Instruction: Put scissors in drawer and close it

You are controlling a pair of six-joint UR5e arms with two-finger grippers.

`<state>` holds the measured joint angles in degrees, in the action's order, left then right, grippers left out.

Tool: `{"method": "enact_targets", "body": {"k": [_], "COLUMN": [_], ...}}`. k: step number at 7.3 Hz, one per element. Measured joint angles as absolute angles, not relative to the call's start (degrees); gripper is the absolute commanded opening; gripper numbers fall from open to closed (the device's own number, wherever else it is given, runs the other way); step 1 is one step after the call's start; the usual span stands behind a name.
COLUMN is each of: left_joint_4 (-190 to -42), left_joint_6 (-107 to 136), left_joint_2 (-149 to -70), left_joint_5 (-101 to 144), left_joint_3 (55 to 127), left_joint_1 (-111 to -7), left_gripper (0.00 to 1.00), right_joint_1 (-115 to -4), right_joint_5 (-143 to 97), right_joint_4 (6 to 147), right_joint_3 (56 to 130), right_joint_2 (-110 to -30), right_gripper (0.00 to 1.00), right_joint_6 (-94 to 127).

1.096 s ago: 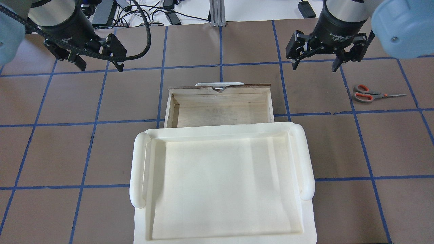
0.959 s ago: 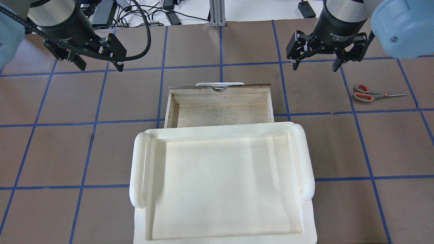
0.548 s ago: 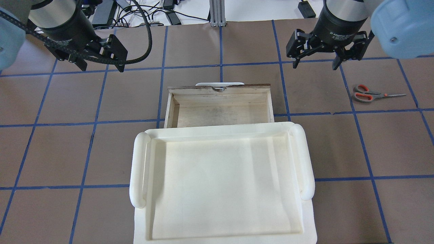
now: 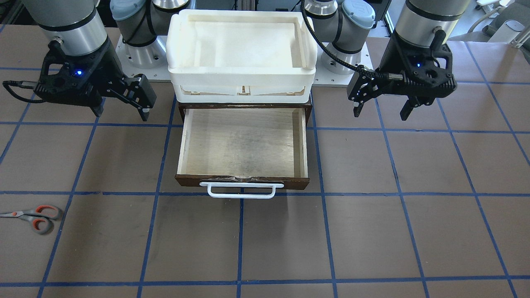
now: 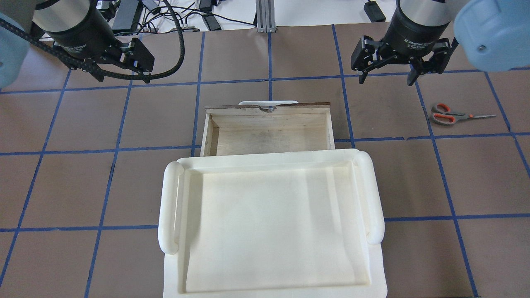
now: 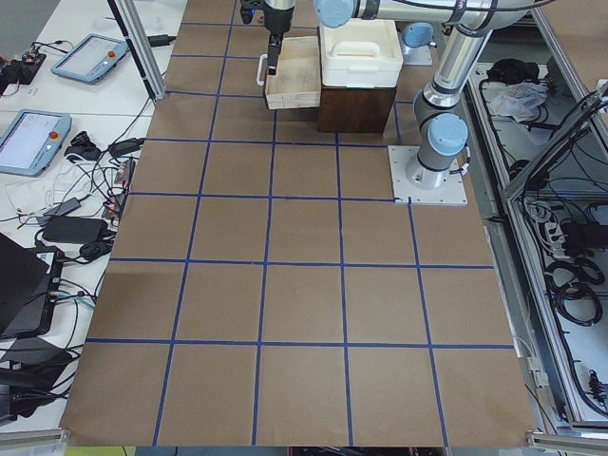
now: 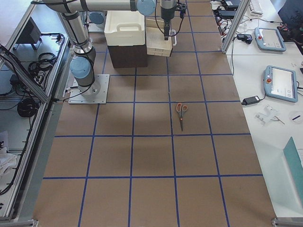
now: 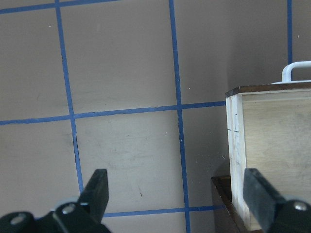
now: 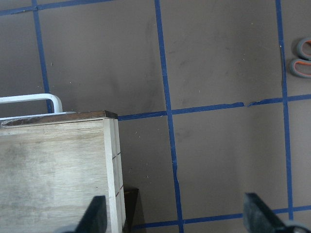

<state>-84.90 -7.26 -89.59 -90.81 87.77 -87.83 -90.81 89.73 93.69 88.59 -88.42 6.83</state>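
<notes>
Mostly, the brown blue-gridded table (image 5: 83, 186) bears scissors (image 5: 454, 116); left hand (image 4: 381, 114) and right hand (image 5: 387, 81) gape empty; cables (image 5: 182, 18), seemingly, beyond.

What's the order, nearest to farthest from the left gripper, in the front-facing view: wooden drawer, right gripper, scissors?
1. Shallow pale-wood drawer: centre, beside the left gripper.
2. Right gripper: beyond the drawer, view's left.
3. Grey-handled, orange-looped scissors: far lower-left corner.

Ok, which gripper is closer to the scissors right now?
Right. The right gripper hangs open on the scissors' side of the drawer, between the two. The left gripper hangs open across the drawer, on the opposite side.
</notes>
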Motion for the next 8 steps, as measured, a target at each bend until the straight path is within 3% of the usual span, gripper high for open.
{"method": "enact_targets", "body": {"k": [8], "left_joint_4": [-84.2], "left_joint_6": [-8.0], "left_joint_2": [-90.9], "left_joint_5": [-90.7], "left_joint_3": [85.1], "left_joint_1": [-86.3], "left_gripper": [1.0], "right_joint_1": [-88.7], "right_joint_5": [91.5], "right_joint_4": [94.0], "right_joint_3": [88.6], "right_joint_2": [-88.1], "right_gripper": [1.0], "right_joint_6": [-1.3]}}
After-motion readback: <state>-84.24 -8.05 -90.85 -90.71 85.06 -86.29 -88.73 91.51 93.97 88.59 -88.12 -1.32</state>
